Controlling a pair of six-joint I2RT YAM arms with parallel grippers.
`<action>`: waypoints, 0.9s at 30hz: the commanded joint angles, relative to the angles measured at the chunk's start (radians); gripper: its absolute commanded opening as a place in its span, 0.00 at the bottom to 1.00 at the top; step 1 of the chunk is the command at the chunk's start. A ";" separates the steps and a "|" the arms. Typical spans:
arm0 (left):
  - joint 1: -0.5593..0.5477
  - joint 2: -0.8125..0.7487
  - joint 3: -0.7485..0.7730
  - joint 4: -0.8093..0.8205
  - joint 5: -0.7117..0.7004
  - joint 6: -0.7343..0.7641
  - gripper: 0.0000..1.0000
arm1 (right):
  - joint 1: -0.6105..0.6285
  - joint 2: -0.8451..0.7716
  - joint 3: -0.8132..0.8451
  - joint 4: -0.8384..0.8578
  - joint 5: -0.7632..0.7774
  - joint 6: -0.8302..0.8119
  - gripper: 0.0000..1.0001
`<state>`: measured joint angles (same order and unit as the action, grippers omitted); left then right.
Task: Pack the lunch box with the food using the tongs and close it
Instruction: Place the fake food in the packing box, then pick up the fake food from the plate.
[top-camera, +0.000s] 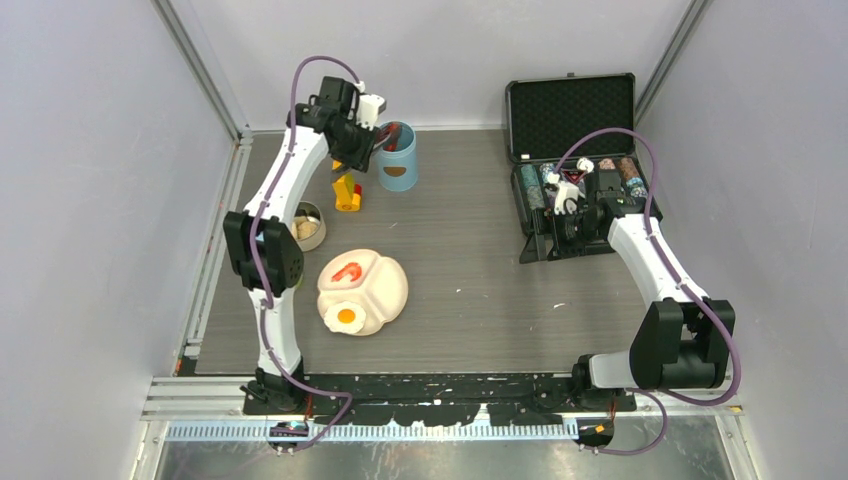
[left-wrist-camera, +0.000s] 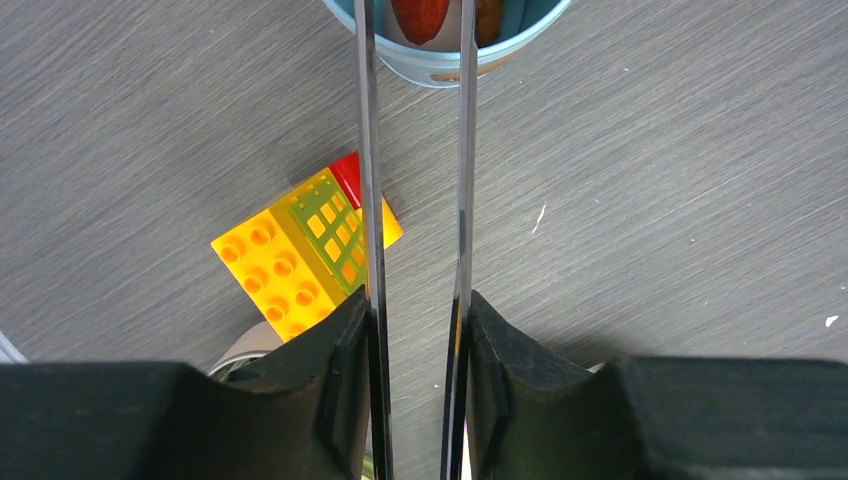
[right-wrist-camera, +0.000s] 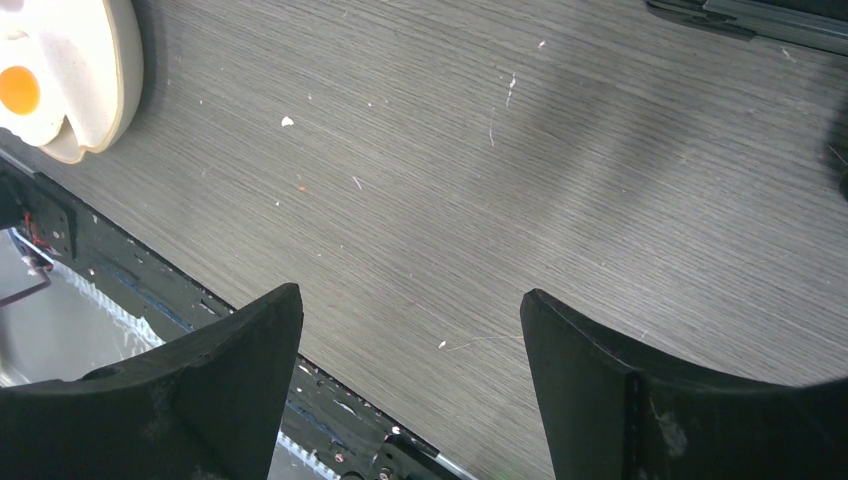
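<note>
My left gripper (left-wrist-camera: 416, 300) is partly open on the silver tongs (left-wrist-camera: 368, 150), one finger pressed against each arm. The two arms stand apart and run forward to the mouth of the light-blue lunch box (left-wrist-camera: 440, 68), where a red sausage (left-wrist-camera: 420, 15) lies inside; the tongs' tips are cut off by the frame edge. From above, this gripper (top-camera: 355, 150) hangs just left of the lunch box (top-camera: 397, 155). A red shrimp (top-camera: 347, 271) and a fried egg (top-camera: 347, 317) lie on the cream plate (top-camera: 385, 290). My right gripper (right-wrist-camera: 410, 295) is open and holds nothing.
A yellow toy-brick block (left-wrist-camera: 290, 265) stands left of the tongs, near the lunch box. A small steel bowl (top-camera: 308, 226) with beige food sits by the left arm. The open black case (top-camera: 575, 150) is behind the right gripper (top-camera: 565, 200). The plate's edge (right-wrist-camera: 90, 60) shows in the right wrist view.
</note>
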<state>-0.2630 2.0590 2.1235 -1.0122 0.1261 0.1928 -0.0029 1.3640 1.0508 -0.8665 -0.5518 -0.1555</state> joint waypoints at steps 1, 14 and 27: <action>0.010 -0.092 0.043 0.032 0.034 -0.013 0.38 | 0.003 0.000 0.011 0.027 -0.016 -0.009 0.84; 0.018 -0.231 0.056 -0.140 0.063 0.057 0.46 | 0.003 -0.024 0.007 0.026 -0.014 -0.002 0.85; 0.047 -0.737 -0.508 -0.343 0.006 0.339 0.43 | 0.003 -0.025 0.001 0.027 -0.029 0.003 0.85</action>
<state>-0.2192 1.4105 1.7344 -1.2694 0.1589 0.4118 -0.0029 1.3636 1.0481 -0.8650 -0.5591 -0.1551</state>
